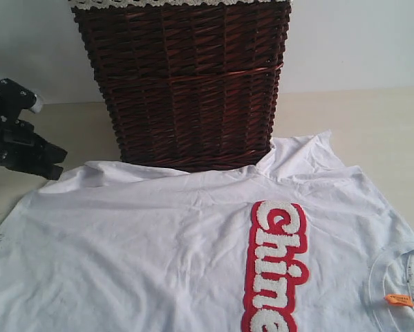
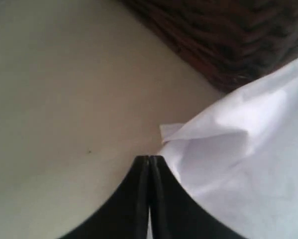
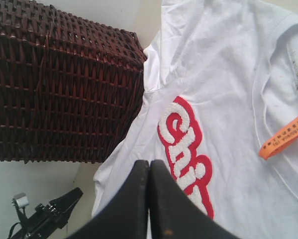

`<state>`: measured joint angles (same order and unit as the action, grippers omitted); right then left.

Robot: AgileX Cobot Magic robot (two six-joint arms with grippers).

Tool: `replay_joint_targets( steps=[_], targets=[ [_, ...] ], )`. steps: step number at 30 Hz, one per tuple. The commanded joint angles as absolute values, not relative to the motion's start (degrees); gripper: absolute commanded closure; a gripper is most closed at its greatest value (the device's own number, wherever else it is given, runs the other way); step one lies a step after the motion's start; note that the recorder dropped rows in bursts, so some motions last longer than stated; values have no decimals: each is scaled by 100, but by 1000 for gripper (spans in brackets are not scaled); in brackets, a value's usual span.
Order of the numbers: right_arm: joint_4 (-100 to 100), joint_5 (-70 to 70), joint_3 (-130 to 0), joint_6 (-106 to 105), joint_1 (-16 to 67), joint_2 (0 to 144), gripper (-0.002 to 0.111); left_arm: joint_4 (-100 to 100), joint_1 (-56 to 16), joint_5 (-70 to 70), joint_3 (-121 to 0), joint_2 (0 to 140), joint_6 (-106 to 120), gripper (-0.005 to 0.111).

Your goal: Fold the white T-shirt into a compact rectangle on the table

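Lying flat on pale beige desk [image 1: 372, 117]: soft white cotton T-shirt [image 1: 158, 242], collar toward right arm | left end effector [image 2: 149, 160] clenched, empty, just beside hem corner | right end effector [image 3: 149, 163] clenched, empty, above lettering [image 3: 182, 147]

White T-shirt [image 1: 158, 256] spread on table [image 1: 372, 124]

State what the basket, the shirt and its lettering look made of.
The basket looks like woven wicker, dark brown, slightly glossy. The white T-shirt seems soft matte cotton, creased. Its lettering looks fuzzy, towel-like, outlined in red.
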<state>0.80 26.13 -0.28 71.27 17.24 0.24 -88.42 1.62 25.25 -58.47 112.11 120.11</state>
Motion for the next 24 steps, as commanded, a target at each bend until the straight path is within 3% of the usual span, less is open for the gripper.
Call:
replay_joint_targets(
  steps=[1, 18, 24],
  targets=[
    [38, 2558, -22, 7101, 1722, 0, 108, -8807, 171, 2517, -6160, 11812, 12018, 107],
    [38, 2558, -22, 7101, 1722, 0, 108, -8184, 171, 1806, -5134, 11762, 11974, 107],
    [38, 2558, -22, 7101, 1722, 0, 108, -9433, 171, 1764, -5450, 11255, 11986, 107]
  ],
)
